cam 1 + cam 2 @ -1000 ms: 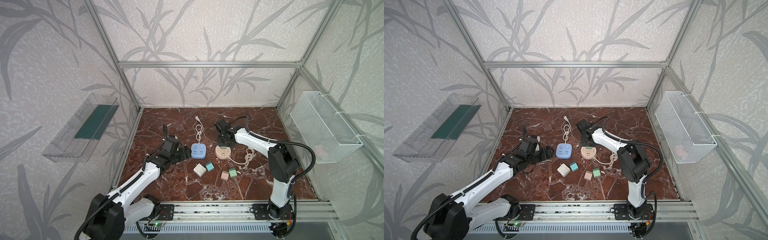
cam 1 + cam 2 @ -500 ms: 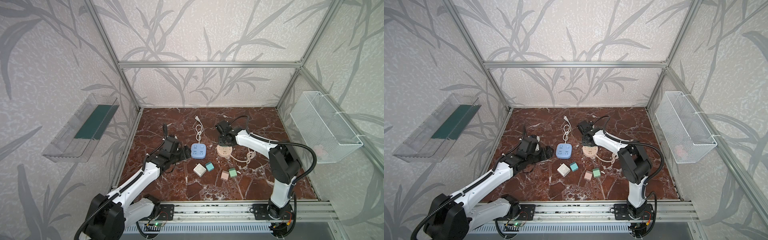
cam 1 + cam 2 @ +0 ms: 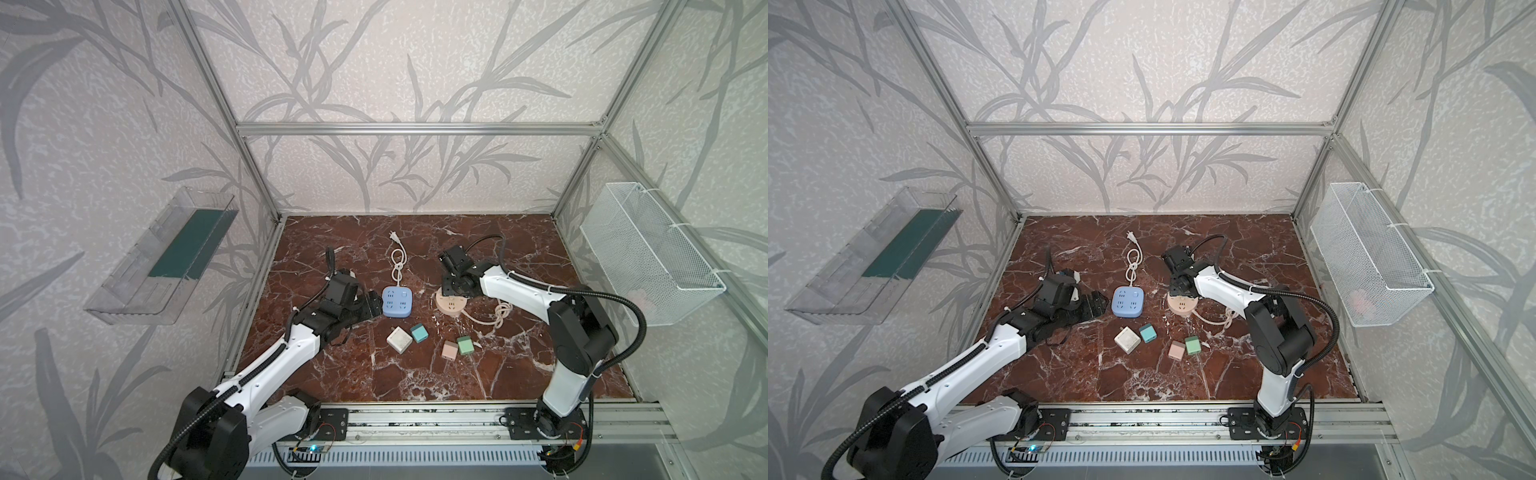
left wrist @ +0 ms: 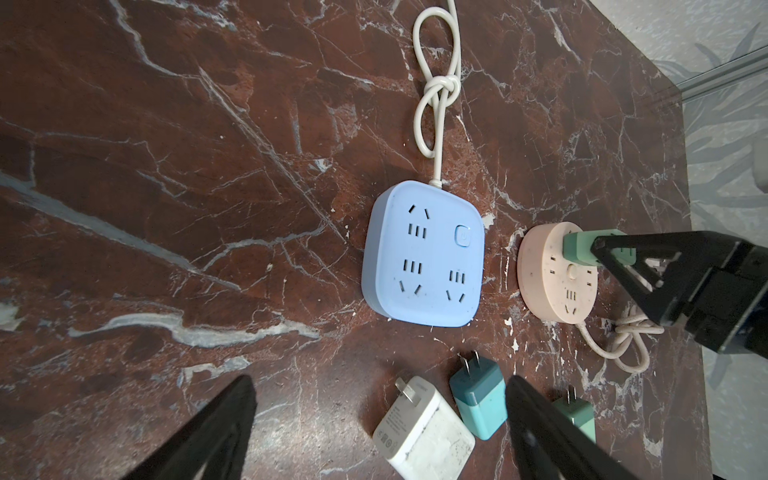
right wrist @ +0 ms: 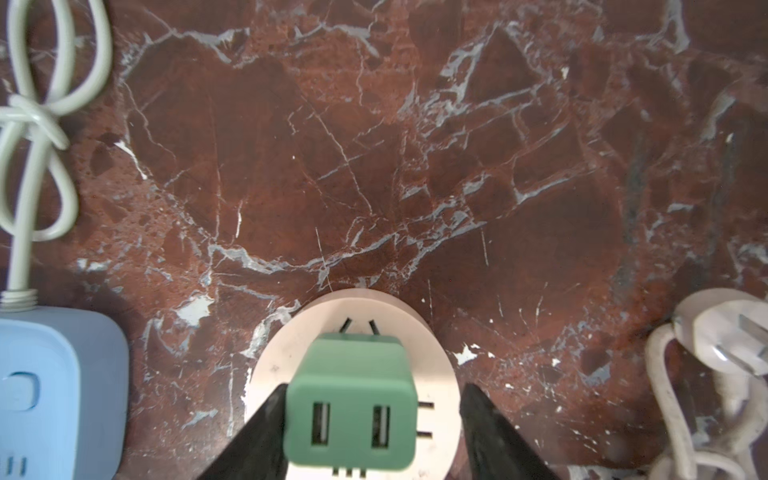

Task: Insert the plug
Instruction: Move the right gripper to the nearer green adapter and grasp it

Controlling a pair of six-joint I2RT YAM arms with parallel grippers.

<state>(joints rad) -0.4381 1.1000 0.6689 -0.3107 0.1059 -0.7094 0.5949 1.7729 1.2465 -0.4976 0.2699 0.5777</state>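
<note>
**Right gripper lets go of the green plug**

Over the last second the right gripper (image 5: 374, 386) has spread its jaws. They now stand apart on either side of the green plug (image 5: 351, 409), with a clear gap on one side and the other finger (image 5: 266, 428) just beside the body (touching or not, I cannot tell). The plug stands upright on the round pink socket (image 5: 432, 365), near the middle of the table (image 3: 498, 374), just beside the blue power strip (image 3: 397, 302) on its right-edge side. No prongs show beneath it, so the insertion looks done and this release is probably the closing step. The left gripper (image 4: 379, 380) hangs wide open and empty off the strip's left-edge side. Four loose adapters (image 3: 399, 339) lie nearer the front edge.
</note>
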